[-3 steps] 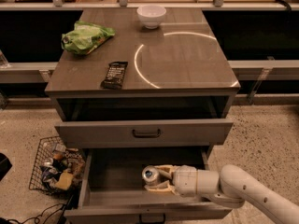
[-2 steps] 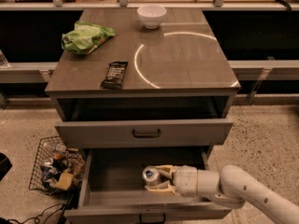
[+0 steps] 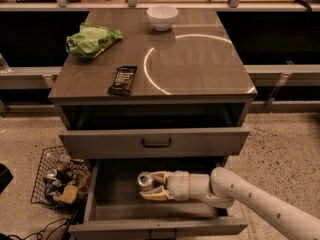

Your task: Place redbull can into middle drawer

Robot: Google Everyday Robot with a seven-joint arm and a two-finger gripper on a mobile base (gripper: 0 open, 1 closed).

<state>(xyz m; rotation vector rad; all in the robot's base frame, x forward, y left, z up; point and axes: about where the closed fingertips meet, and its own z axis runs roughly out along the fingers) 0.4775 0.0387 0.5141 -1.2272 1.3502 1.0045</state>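
The hand [image 3: 151,186] is closed around the redbull can [image 3: 145,180], low inside the open middle drawer [image 3: 119,191]. The can is probably light, stiff but dentable, and slick; mid-body between the fingers [image 3: 154,196] suits it

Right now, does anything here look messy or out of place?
Nothing is spilled or broken. The oddest sight is a wire basket of jumbled clutter on the floor beside the cabinet. A green bag lies crumpled on top. The gripper reaches into the middle drawer, fingers closed on the redbull can.
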